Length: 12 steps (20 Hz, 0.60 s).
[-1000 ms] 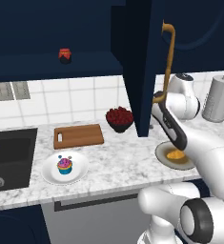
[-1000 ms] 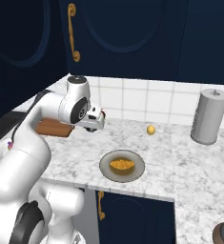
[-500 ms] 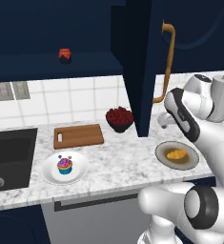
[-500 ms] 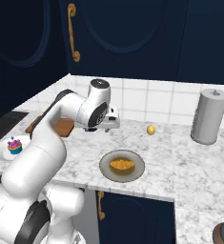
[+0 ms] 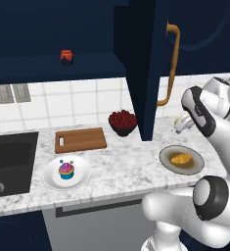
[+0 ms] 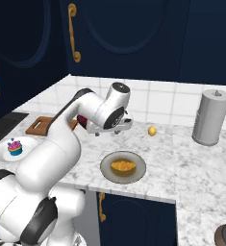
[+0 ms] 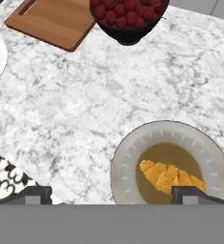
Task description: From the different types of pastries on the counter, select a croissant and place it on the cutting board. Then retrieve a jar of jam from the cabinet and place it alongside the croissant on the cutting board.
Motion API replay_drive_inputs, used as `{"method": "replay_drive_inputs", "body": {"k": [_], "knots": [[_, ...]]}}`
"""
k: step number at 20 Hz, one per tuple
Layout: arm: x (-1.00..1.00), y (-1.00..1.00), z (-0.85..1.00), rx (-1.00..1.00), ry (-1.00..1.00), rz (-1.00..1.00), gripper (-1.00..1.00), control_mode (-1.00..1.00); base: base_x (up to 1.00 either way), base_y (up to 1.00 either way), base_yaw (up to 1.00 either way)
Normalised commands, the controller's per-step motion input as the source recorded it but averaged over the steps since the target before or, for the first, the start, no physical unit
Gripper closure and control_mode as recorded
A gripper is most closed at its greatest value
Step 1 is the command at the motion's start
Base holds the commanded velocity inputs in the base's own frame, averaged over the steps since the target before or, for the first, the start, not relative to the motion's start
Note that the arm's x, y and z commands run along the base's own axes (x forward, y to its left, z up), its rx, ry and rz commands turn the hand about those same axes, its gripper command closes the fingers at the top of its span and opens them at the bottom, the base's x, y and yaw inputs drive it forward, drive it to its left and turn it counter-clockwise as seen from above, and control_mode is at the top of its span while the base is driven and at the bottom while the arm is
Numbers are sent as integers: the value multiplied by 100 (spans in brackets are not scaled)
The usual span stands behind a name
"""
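Jaws spread wide and empty have swung right, apparently above the croissant (image 7: 171, 176) on its plate (image 7: 127, 162).

White tiled wall (image 5: 82, 105), black sink (image 5: 9, 159)

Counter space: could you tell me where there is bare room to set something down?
The cutting board is bare. Open marble lies between the cupcake's plate and the croissant's plate. It is tighter where the berry bowl meets the open cabinet door.
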Motion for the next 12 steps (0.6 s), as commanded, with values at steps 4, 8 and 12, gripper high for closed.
{"method": "replay_drive_inputs", "body": {"k": [4,8,12], "knots": [[0,0,-48,-11,-2,0,-100,-100,0,0,0],[0,0,-68,-16,-1,0,-100,-100,0,0,0],[0,0,-17,-3,-1,0,-100,-100,0,0,0]]}}
